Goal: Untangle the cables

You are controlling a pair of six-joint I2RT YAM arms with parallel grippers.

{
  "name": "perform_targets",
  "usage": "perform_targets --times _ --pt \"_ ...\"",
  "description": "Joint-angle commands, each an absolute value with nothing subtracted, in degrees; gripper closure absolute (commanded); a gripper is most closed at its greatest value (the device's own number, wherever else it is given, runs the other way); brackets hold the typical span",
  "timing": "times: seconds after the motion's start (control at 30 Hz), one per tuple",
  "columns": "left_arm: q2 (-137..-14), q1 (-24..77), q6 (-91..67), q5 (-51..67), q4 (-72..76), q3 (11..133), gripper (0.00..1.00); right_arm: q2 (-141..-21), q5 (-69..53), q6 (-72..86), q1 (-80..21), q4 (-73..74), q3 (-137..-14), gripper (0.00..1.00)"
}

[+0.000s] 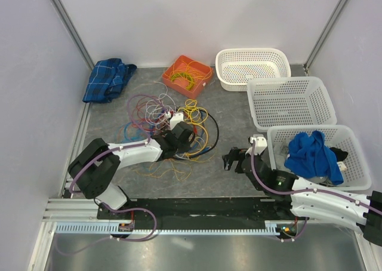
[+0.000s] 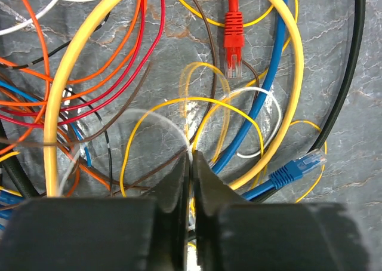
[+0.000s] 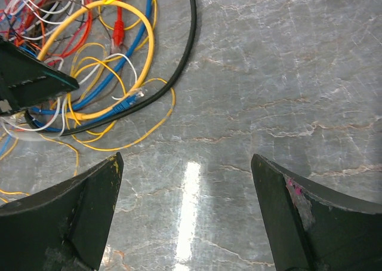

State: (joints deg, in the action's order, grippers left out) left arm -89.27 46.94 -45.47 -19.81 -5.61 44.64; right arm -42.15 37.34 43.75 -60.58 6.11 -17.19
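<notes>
The cables lie in a loose tangle of yellow, orange, red, blue, white and black on the grey table. My left gripper reaches into the tangle's right side. In the left wrist view its jaws are pressed together on a thin yellow cable, which shows blurred. Around it lie a thick yellow loop, a blue cable with a plug and a red plug. My right gripper stands wide open over bare table, right of the tangle, holding nothing.
An orange tray with yellow wire sits at the back. Three white baskets stand on the right, the nearest holding a blue cloth. A blue plaid cloth lies at the back left. Walls close in both sides.
</notes>
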Motion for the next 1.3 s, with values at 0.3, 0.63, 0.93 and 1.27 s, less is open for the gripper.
perform_targets --times 0.3,0.63,0.93,1.27 --pt "-66.73 46.76 -38.51 -22.76 -9.66 51.32 0.98 -40.08 40.69 40.61 -60.47 8.53 -22.41 0.04" --pt "-52.21 46.76 -27.34 -15.12 -10.79 57.64 0.98 -40.96 40.70 29.90 -60.38 4.06 -32.60 0.04" --pt "-53.35 46.76 -25.31 -8.27 -13.89 65.56 0.98 -49.37 26.65 21.71 -60.56 -10.71 -40.07 0.06" --pt "-56.77 46.76 -23.29 -4.66 -16.25 73.21 0.98 -60.90 18.46 18.63 -60.64 -27.49 -40.16 0.08"
